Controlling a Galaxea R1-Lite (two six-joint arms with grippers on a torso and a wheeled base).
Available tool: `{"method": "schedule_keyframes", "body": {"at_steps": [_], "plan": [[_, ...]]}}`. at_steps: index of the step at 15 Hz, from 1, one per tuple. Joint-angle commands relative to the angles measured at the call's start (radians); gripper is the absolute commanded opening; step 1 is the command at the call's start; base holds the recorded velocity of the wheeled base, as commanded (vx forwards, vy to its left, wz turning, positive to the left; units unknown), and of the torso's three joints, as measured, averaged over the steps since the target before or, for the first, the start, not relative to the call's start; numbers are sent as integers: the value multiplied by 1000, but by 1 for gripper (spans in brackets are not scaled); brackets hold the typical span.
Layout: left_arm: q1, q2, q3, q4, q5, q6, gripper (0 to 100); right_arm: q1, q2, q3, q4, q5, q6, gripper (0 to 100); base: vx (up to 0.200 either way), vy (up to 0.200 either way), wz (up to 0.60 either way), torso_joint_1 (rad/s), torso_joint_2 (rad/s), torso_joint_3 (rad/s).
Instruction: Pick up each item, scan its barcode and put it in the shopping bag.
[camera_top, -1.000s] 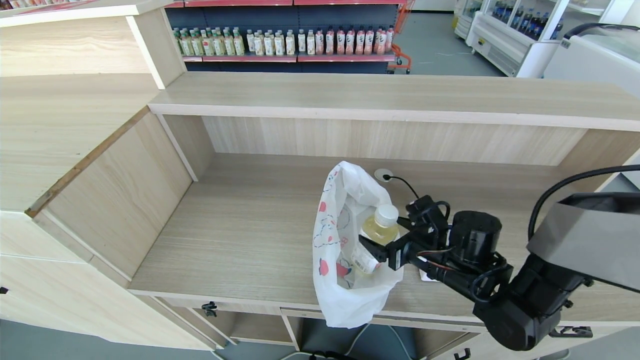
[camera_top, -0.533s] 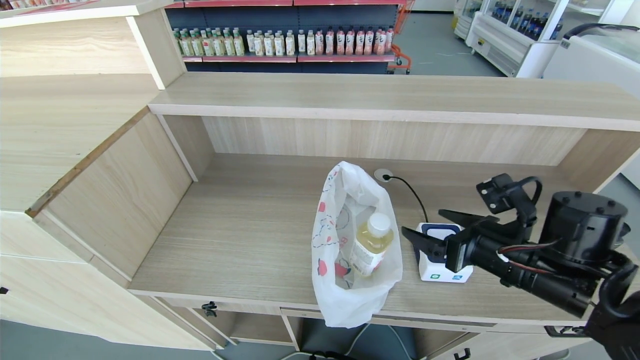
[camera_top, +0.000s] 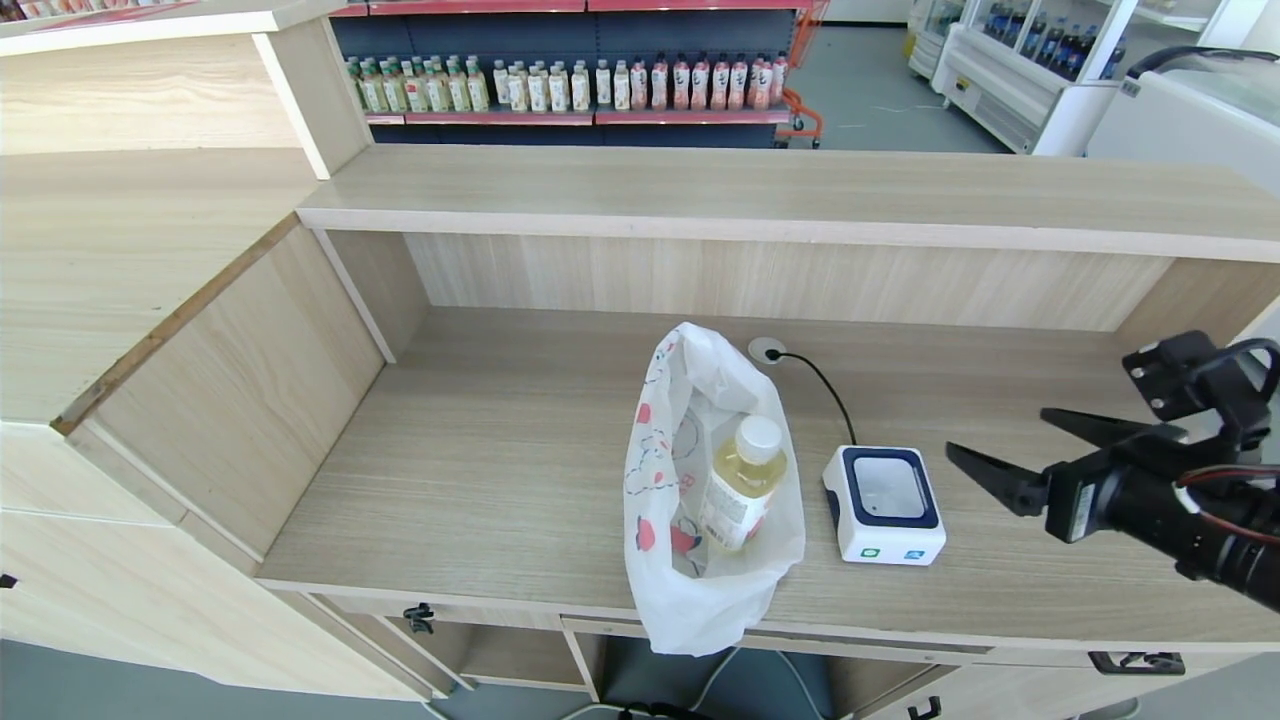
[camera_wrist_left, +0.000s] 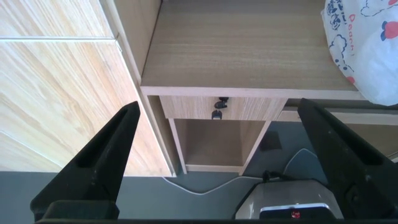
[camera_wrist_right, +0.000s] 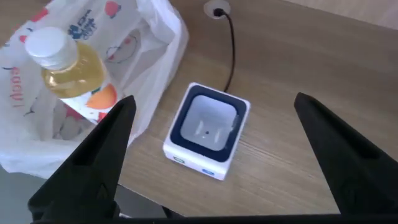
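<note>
Right hand (camera_top: 995, 430) released (empty), bottle (camera_top: 745, 480) in shopping bag (camera_top: 655, 560), well to its left

We count one shopping bag (camera_top: 655, 470), one bottle (camera_top: 742, 480) of yellow drink inside it, one barcode scanner (camera_top: 884, 490) with one black cable (camera_top: 825, 385), and one wooden counter (camera_top: 500, 470); the shelf bottles (camera_top: 560, 85) behind are too small for us to count

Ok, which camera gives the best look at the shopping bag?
The head view: the whole shopping bag stands open on the counter, bottle inside. The right wrist view has its open top and the bottle, cropped at the edge. The left wrist view catches a printed corner over the counter's front.
</note>
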Motion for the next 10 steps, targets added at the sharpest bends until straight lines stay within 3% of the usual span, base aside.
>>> {"method": "schedule_keyframes", "body": {"at_steps": [1,5,7,10], "plan": [[0,0,0,0,0,0,100,-246,-100,7,97,0,-62,100,0,0,0,0,0,0],[0,0,0,0,0,0,100,-515,-82,15,117,0,-85,100,0,0,0,0,0,0],[0,0,0,0,0,0,100,-558,-111,29,114,-10,-56,100,0,0,0,0,0,0],[0,0,0,0,0,0,100,-591,-177,121,119,-163,-51,100,0,0,0,0,0,0]]}}
